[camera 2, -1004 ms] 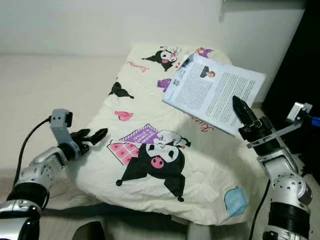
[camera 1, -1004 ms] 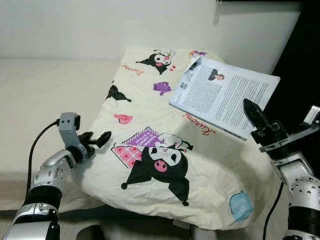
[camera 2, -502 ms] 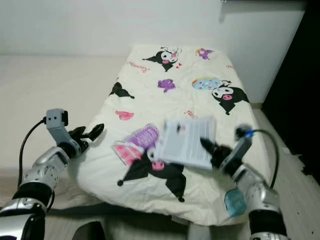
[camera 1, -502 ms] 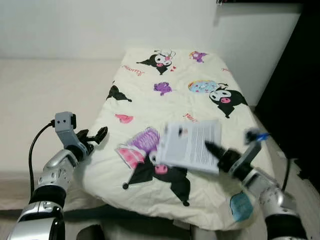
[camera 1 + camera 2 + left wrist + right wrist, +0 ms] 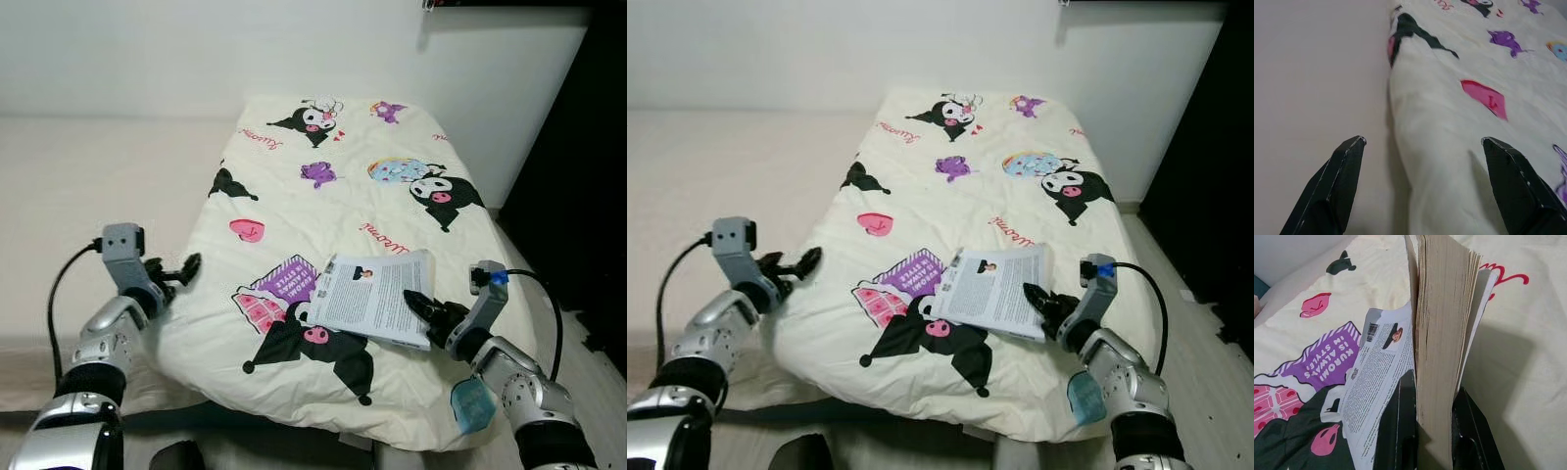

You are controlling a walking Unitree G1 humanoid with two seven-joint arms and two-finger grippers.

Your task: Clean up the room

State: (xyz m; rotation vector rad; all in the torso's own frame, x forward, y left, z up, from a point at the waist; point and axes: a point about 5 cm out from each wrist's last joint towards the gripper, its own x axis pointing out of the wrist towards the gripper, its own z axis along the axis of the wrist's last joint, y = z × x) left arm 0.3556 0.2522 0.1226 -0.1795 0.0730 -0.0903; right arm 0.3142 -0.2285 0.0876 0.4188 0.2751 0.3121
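A paperback book [image 5: 372, 299] lies on the cream cartoon-print quilt [image 5: 323, 196], near its front right part. My right gripper [image 5: 416, 305] is shut on the book's right edge. In the right wrist view the black fingers [image 5: 1405, 431] clamp the thick block of pages [image 5: 1442, 333], with the printed cover bent out to one side. My left gripper [image 5: 179, 270] stands open at the quilt's left edge. In the left wrist view its fingers [image 5: 1347, 166] are spread wide on either side of the quilt's folded border [image 5: 1435, 161], holding nothing.
The quilt covers the right half of a beige mattress [image 5: 98, 166], bare on the left. A white wall [image 5: 294, 49] runs behind the bed. A dark opening [image 5: 588, 176] and a strip of floor lie to the right.
My right gripper has swung the book down from high on the right and laid it on the quilt's front part. The left gripper has drawn back slightly to the left.
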